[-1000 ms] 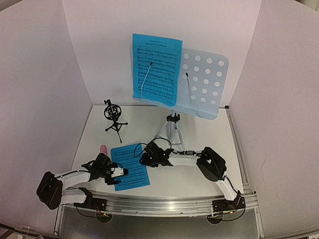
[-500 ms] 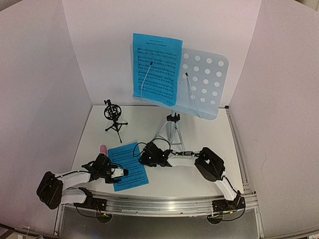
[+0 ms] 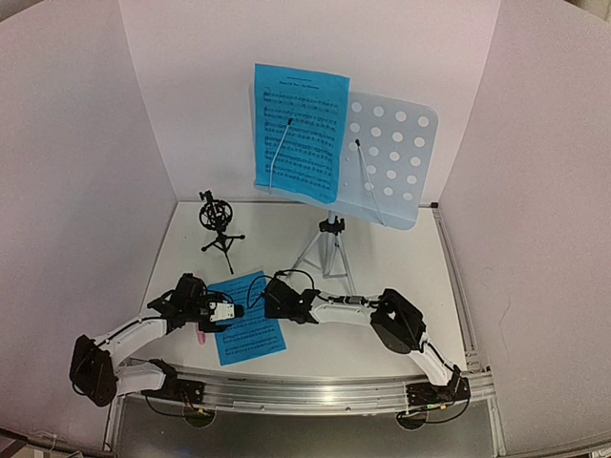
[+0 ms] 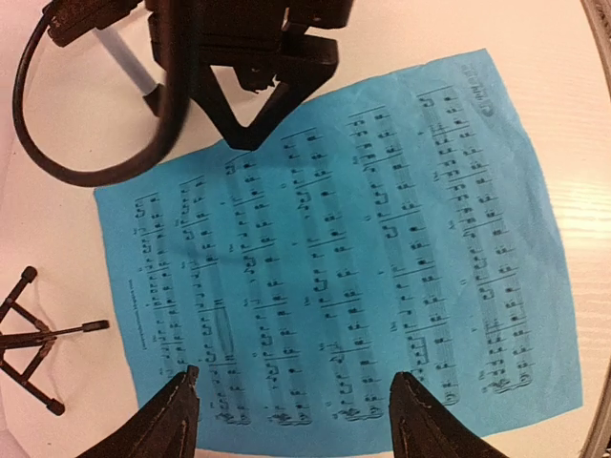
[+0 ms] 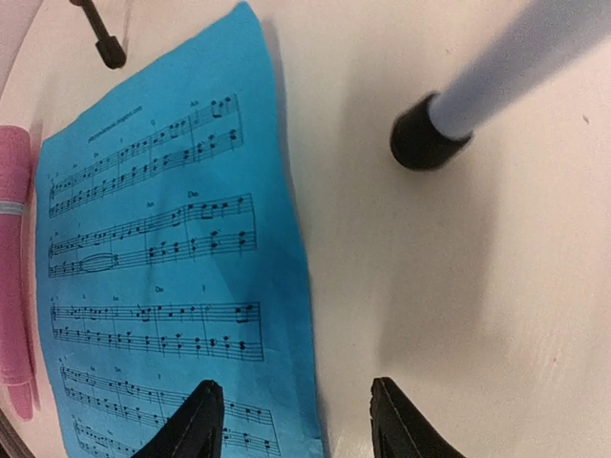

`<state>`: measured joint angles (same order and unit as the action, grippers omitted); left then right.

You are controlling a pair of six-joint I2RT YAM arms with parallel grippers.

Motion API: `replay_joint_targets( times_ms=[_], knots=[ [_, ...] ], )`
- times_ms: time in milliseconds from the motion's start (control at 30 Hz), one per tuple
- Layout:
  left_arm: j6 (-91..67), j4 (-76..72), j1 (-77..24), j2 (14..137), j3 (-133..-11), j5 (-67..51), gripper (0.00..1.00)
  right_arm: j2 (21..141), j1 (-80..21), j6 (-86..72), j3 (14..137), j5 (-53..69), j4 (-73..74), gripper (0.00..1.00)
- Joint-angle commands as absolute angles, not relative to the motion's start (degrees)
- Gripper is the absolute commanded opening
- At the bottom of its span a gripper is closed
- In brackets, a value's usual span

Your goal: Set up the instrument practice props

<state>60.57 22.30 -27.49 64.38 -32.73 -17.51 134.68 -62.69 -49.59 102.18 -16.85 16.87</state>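
Note:
One blue sheet-music page (image 3: pixel 246 320) lies flat on the table. Another page (image 3: pixel 299 134) rests on the left half of the pale-blue perforated stand desk (image 3: pixel 396 157). My left gripper (image 3: pixel 232 315) (image 4: pixel 296 410) hangs open over the near edge of the table page (image 4: pixel 344 258), with nothing between its fingers. My right gripper (image 3: pixel 270 300) (image 5: pixel 296 420) is open too and straddles the opposite edge of that page (image 5: pixel 162 267). The pink microphone (image 5: pixel 14 267) lies on the table beside the page, mostly hidden under my left arm in the top view (image 3: pixel 201 335). The black mic mount (image 3: pixel 218 224) stands empty at the back left.
The stand's silver tripod legs (image 3: pixel 325 253) spread just behind my right gripper, with one rubber foot (image 5: pixel 420 138) close ahead of it. A foot of the mic mount (image 4: pixel 29 343) sits just behind the page. White walls close off three sides.
My left arm has swung forward and inward, bringing its gripper over the table page; the microphone now shows only in part, on its near side. My right gripper has shifted slightly left toward the page's edge.

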Motion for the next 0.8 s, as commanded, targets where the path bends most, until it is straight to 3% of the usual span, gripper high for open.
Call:
replay_joint_targets(
  times_ms=[0,233,567,767],
  knots=[
    [67.29,21.10,-24.27,70.41,-33.02,-9.72,0.68,137.63,-62.33,-47.89,106.58,-19.16,19.91,0.57],
    [70.86,14.81,-24.26,76.61,-32.22,-4.62,0.68,140.56,-62.16,-47.62,108.58,-18.38,20.58,0.58],
    [85.85,6.35,-24.36,77.85,-23.43,-8.21,0.69,142.25,-61.89,-50.70,108.03,-12.25,19.09,0.53],
    [91.24,4.25,-25.18,78.75,-20.98,-10.18,0.69,139.24,-60.46,-54.98,101.71,-10.09,11.52,0.50]
  ],
)
